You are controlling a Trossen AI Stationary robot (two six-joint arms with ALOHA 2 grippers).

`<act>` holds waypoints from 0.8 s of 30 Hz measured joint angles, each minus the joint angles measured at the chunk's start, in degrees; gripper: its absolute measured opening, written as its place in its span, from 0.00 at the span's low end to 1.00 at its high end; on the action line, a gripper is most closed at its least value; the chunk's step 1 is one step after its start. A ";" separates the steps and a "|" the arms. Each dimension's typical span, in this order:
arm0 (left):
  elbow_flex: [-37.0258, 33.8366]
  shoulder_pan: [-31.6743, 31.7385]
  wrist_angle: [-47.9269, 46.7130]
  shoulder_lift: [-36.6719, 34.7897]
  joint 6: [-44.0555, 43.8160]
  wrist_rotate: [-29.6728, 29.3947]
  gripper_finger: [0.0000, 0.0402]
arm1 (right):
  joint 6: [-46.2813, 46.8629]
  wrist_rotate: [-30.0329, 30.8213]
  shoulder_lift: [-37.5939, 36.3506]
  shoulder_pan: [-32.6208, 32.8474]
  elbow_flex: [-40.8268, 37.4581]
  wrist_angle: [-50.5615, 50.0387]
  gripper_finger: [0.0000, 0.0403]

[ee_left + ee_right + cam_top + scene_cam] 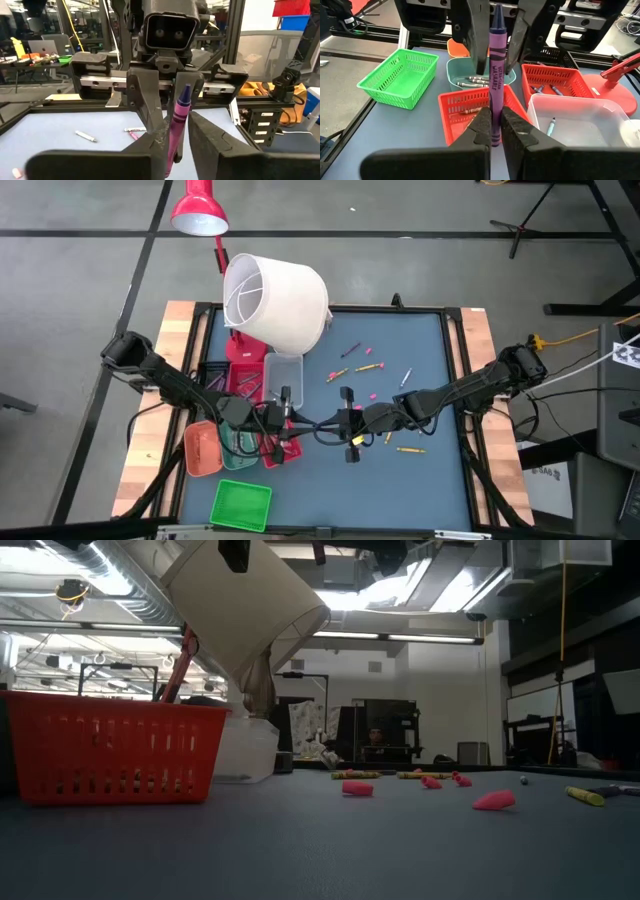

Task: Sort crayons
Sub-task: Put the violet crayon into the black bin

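The blue-grey table [420, 360] carries loose crayons [369, 367], several trays [241, 505], and seemingly a lamp [275, 300].

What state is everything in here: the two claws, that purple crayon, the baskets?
right gripper, shut on the purple crayon.
purple crayon, held between both grippers.
left gripper, open, fingers either side of the tip.
green basket, empty.
teal tray, holds grey crayons.
clear bin, holds one crayon.

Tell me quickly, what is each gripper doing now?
Left gripper: jaws around the purple crayon; grip cannot be told.
Right gripper: closed, holding the purple crayon.
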 joint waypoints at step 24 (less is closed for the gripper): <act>0.00 -0.32 -2.33 -0.65 -1.04 -0.28 0.02 | 0.20 -1.94 0.00 0.13 0.00 -1.67 0.25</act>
